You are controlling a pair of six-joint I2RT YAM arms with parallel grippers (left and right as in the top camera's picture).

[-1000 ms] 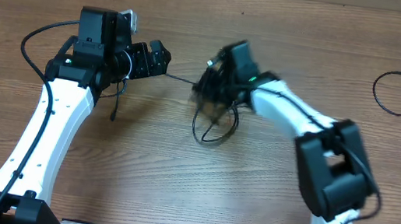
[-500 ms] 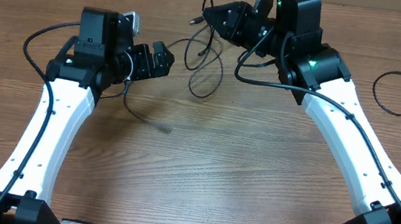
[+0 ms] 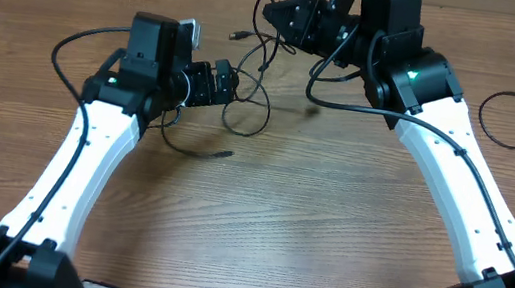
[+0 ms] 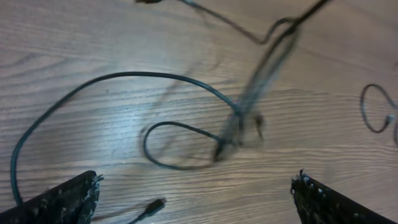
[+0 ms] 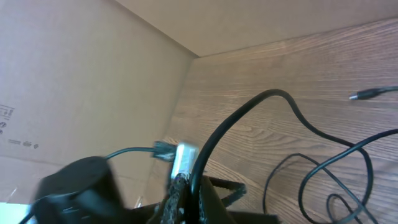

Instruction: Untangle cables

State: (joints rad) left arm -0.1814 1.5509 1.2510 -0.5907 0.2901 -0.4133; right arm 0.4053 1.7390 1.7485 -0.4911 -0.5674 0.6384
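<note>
My right gripper (image 3: 278, 14) is raised at the back of the table and is shut on a thin black cable (image 5: 249, 115), which runs up between its jaws (image 5: 193, 186). Tangled black cable loops (image 3: 249, 97) hang from it toward the table, with a plug end (image 3: 236, 35) sticking out to the left. My left gripper (image 3: 223, 84) is open and empty right beside the hanging loops. In the left wrist view its fingers (image 4: 198, 182) are spread wide over a cable strand (image 4: 174, 78) lying on the wood, with a small plug (image 4: 152, 205) between them. The hanging cable (image 4: 261, 74) is blurred.
Another loose black cable (image 3: 513, 119) lies on the table at the far right. A cardboard wall (image 5: 81, 81) stands behind the table's back edge. The wooden table (image 3: 276, 227) extends toward the front.
My right gripper lifted the cable bundle from the table's middle to the back. My left arm has moved right, up to the hanging loops. The loops are swinging.
</note>
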